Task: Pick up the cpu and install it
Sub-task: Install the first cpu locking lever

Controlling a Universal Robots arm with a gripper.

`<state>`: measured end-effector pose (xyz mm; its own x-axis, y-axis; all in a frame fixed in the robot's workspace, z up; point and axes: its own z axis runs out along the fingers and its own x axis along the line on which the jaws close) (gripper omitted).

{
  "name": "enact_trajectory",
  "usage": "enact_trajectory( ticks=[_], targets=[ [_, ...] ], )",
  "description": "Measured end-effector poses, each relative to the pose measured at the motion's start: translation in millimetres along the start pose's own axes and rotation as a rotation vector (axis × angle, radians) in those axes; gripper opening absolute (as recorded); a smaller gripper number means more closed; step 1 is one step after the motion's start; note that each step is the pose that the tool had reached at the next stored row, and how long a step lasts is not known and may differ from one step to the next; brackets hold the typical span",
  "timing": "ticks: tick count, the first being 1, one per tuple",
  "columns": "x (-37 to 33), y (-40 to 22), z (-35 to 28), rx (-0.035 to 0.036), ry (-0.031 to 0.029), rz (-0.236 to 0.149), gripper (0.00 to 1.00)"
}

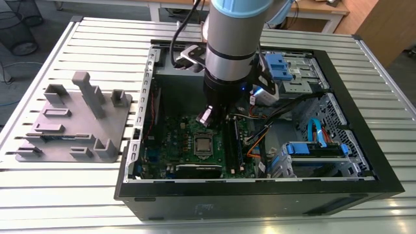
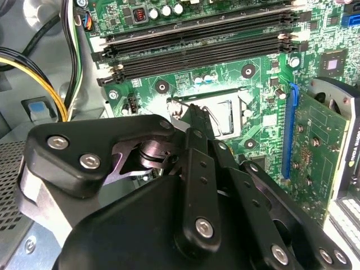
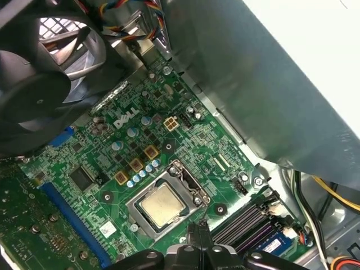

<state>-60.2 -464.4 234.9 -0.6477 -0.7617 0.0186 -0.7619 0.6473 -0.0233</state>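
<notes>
Slatted metal table (image 1: pixel 78 34), open PC case (image 1: pixel 260 190) lying flat on it, grey plastic fixture (image 1: pixel 71 122) at the exterior view's left. Arm reaches down into case over green motherboard (image 3: pixel 112 163). Cpu (image 3: pixel 161 205) sits flat in its socket (image 3: pixel 194 188), silver top up. Gripper (image 3: pixel 201 236) just beside socket edge, fingertips pressed together, holding nothing. White brand lettering on board, 4 black memory slots (image 2: pixel 197 42).

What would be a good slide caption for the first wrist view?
The cpu sits in its motherboard socket, gripper fingertips pressed together just beside it.
</notes>
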Motion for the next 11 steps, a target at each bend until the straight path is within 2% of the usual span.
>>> enact_trajectory(
  ticks=[11],
  targets=[
    [0.4, -0.2, 7.5, 0.002, 0.0025, 0.0, 0.11]
  ],
)
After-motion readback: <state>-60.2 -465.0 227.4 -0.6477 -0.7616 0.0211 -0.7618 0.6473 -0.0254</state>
